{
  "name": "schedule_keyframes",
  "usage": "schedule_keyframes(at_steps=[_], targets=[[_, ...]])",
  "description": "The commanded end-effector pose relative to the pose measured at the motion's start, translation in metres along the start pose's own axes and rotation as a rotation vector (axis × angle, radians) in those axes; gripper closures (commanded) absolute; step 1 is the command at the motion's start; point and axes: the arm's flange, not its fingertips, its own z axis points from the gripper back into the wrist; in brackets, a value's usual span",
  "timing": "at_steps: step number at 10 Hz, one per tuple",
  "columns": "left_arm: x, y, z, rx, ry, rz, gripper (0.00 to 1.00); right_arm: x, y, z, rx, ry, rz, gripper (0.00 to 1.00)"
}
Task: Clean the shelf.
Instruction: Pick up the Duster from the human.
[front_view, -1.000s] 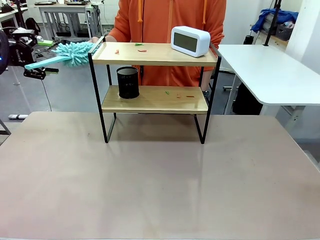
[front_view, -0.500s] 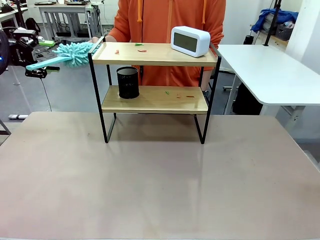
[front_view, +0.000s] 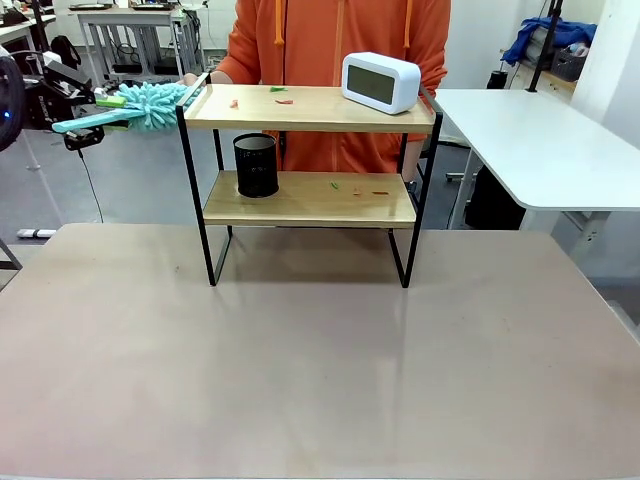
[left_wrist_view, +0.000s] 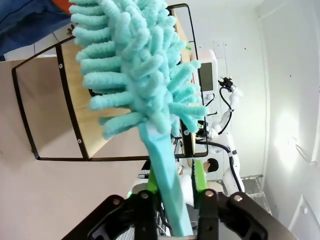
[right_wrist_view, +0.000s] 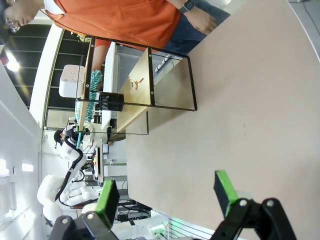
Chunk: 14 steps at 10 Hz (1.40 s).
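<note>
Left gripper (left_wrist_view: 175, 181) is clamped on the duster (front_view: 150, 103) handle, fluffy head by the top-left corner of the shelf (front_view: 320, 115) on the table (front_view: 300, 380); we reckon a long sweep could knock the clock (front_view: 380, 82) off

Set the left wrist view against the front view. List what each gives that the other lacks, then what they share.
Left wrist view: a close look at the left jaws shut on the duster, with the green pads pressed to either side of its teal handle.
Front view: red and green scraps on both boards of the shelf, and a black mesh cup standing on the lower board.
Shared: the duster's fluffy head at the shelf's left end, about level with the top board.
</note>
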Motion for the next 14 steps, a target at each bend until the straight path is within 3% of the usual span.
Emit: schedule_keyframes(at_steps=[1,5,7,10,14], targets=[[-0.009,0.0,-0.003,0.021,-0.013,-0.014,1.0,0.002,0.0,-0.002,0.023,-0.013,0.025,0.0],[-0.012,-0.002,-0.002,0.03,-0.008,-0.022,1.0,0.002,0.0,-0.002,0.023,-0.013,0.025,0.0],[-0.034,-0.022,0.014,0.088,0.0,-0.106,1.0,0.002,0.0,-0.002,0.023,-0.013,0.025,0.0],[-0.13,-0.075,0.085,0.284,0.048,-0.296,1.0,0.002,0.0,-0.002,0.023,-0.013,0.025,0.0],[-0.276,-0.082,0.135,0.565,0.165,-0.425,1.0,0.002,0.0,-0.002,0.023,-0.013,0.025,0.0]])
